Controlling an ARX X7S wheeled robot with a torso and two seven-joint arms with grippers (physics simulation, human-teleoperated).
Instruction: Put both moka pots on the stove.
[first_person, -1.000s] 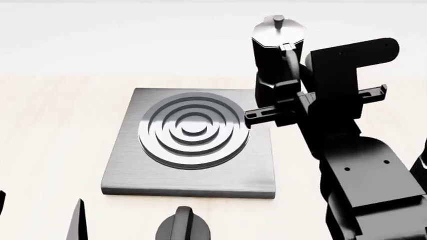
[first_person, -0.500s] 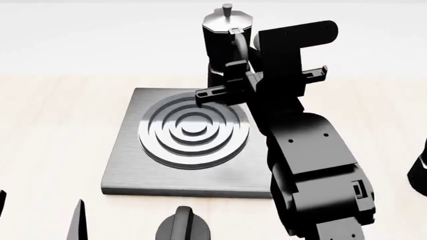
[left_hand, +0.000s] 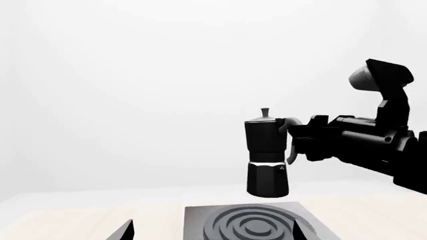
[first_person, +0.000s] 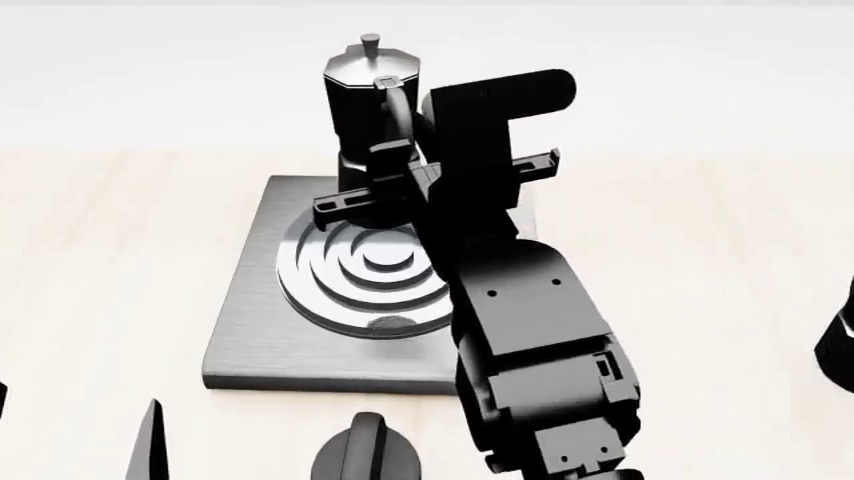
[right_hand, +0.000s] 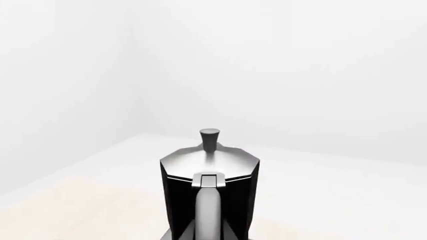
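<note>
- Right hand (first_person: 380, 180) closed on the curved black handle of a moka pot (first_person: 371, 110), carrying it upright in the air; its cross-bar sticks out to both sides of the wrist in the head view.
- Same moka pot seen from the left wrist view (left_hand: 267, 155): it hangs clear above the stove (left_hand: 250, 225), with open space between its base and the ringed burner, and the right hand (left_hand: 297, 142) grips it from the handle side.
- From the right wrist view the pot (right_hand: 209, 192) fills the lower middle, silver lid and small knob on top, handle facing the camera.
- Stove (first_person: 254, 330), a flat grey square plate on the pale desk (first_person: 107, 230), carries nothing; a small shadow lies on the near part of its burner rings.
- Left hand (first_person: 150, 450): only dark finger tips show at the lower edge of the head view, apart and holding nothing.
- Black round knob (first_person: 363, 450) sits just in front of the stove's near edge.
- A dark shape at the right edge of the head view is cut off; I cannot tell what it is.
</note>
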